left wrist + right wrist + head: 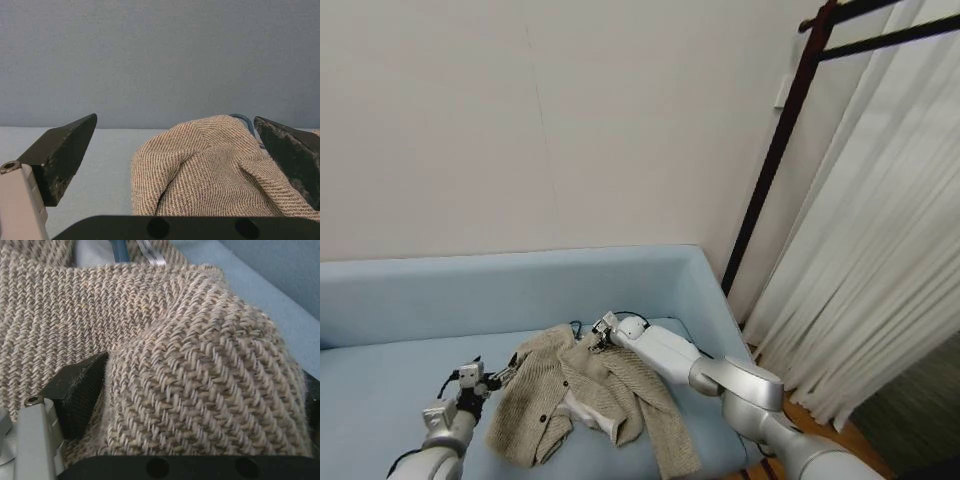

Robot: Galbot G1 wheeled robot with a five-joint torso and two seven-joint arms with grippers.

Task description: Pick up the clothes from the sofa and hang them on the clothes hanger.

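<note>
A beige knit cardigan (582, 398) lies crumpled on the seat of the light blue sofa (520, 290). My left gripper (506, 378) is at the cardigan's left edge. Its fingers (65, 152) stand open, with a bulge of the knit (210, 170) between them, closer to one finger. My right gripper (596, 338) is at the cardigan's upper edge near the collar. It is open too, and a thick fold of knit (210, 380) fills the gap beside its finger (80, 390). The dark clothes rack (778, 150) stands at the sofa's right end.
White curtains (880, 260) hang to the right of the rack. A plain wall (540, 120) rises behind the sofa back. A blue strip (120, 250) shows at the cardigan's collar. The seat left of the cardigan (380, 385) is bare.
</note>
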